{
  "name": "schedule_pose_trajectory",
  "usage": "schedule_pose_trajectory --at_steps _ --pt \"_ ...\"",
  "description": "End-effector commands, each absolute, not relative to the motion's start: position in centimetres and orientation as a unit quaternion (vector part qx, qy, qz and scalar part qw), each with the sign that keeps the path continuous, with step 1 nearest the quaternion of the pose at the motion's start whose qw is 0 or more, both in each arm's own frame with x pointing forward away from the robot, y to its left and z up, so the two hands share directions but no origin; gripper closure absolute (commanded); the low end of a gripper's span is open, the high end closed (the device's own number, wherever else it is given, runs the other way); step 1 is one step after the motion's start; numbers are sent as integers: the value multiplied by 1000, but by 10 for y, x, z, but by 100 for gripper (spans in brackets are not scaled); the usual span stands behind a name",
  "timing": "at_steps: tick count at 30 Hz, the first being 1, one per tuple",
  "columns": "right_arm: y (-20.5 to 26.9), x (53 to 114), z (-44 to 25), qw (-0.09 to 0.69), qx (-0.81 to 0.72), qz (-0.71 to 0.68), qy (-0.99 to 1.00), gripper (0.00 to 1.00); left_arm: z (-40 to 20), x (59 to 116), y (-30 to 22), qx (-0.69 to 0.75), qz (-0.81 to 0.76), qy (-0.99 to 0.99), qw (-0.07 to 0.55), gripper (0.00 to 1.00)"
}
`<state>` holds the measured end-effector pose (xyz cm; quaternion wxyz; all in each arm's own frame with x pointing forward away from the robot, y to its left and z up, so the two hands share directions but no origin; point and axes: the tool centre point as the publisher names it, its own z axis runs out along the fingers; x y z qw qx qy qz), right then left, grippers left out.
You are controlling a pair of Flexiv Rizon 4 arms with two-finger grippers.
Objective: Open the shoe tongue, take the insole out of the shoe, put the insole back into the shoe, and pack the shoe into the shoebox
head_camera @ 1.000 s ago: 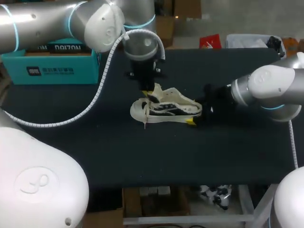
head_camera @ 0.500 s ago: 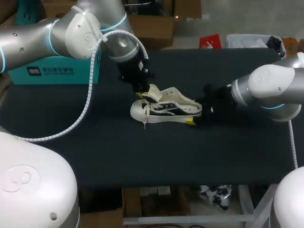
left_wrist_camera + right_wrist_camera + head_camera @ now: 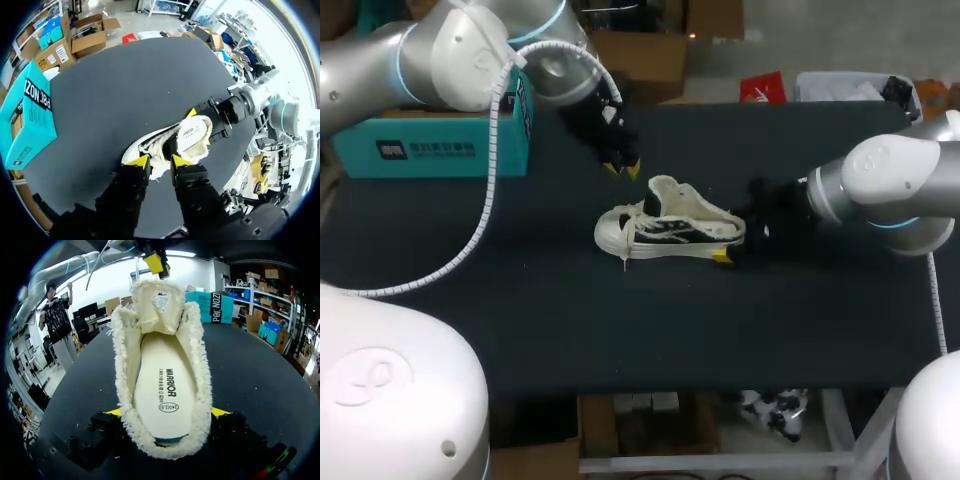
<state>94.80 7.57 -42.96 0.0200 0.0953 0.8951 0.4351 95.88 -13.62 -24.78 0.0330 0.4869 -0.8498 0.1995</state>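
dim overhead light, soft blur

Head cam: fixed, high behind the robot, looking down; whole table (image 3: 520, 320) in frame, far off. Left wrist cam: up over the table, looks down past the left gripper (image 3: 157, 162) at the shoe (image 3: 155, 145), mid range. Right wrist cam: table level, tight behind the shoe, looks along the insole (image 3: 162, 385) toward the tongue (image 3: 159, 302). All three share the shoe and teal shoebox (image 3: 430, 140).

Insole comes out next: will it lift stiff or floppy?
Probably floppy and light: the insole looks thin and flat in the shoe. It may drag on the fuzzy lining, but the right pincer grips the shoe, so that should hold.
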Motion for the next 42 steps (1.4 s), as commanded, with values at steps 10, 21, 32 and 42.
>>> schedule_pose_trajectory --at_steps 10,21,32,42 --pt "76 950 -435 19 95 436 895 100 -195 925 -182 40 149 -986 69 100" --pt "76 950 -435 19 95 436 895 100 -195 925 -182 40 149 -986 69 100" --pt "76 950 -435 19 95 436 895 100 -241 944 -217 -87 134 -981 112 100" --pt "76 950 -435 19 95 436 895 100 -281 946 -219 -122 120 -979 114 100"
